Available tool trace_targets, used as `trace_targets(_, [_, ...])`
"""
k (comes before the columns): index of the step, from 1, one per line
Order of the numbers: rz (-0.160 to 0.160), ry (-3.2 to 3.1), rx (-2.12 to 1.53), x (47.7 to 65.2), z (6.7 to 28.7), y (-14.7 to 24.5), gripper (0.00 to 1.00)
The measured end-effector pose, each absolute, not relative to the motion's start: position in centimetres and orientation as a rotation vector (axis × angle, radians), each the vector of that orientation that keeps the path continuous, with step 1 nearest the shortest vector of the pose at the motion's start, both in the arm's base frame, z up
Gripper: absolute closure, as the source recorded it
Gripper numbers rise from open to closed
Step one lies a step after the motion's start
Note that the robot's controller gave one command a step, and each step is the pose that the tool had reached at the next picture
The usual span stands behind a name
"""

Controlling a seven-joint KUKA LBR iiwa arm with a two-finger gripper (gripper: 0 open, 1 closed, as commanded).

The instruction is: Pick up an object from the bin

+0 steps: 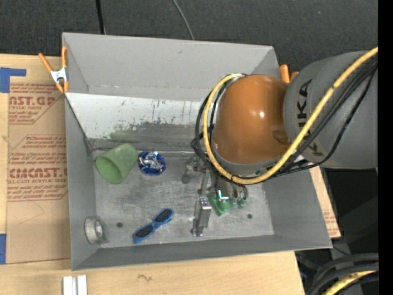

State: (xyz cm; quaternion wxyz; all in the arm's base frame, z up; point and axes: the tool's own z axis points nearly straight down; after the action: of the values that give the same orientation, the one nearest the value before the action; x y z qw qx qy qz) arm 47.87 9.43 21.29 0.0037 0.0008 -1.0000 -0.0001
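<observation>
A small green thing [221, 204], with a pale patch on it, sits on the floor of the bin [166, 66], right of the middle and toward the near wall. It is too compact to show a clear long axis. The gripper [212, 211] is down right at it: the green thing touches or nearly touches the gripper's metal, on the right of that metal. It may already be caught in the gripper, and the round orange cover [249, 118] on the wrist leaves it in plain view. I cannot tell whether the gripper is open or closed.

By my judgement the coming move turns on this closeness. The green thing is directly below the wrist, not off to one side, so no sideways travel seems needed, only a sure grip and a straight lift.

Everything else lies to the left, well apart from the gripper. Blue sunglasses [153, 224] lie nearest, on the near floor, with their long axis slanting from near left to far right. A blue and white ball [151, 163] rests by the far wall. Just left of it a green cup [116, 162] lies on its side. A silver ring [94, 228] sits in the near left corner.
</observation>
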Motion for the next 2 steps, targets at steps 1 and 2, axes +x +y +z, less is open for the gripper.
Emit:
trace_targets(1, [-0.001, -3.109, 0.589, 48.8, 7.5, 15.0, 0.0])
trace_targets(2, [-0.002, -3.039, 0.814, 48.4, 10.1, 16.7, 0.0])
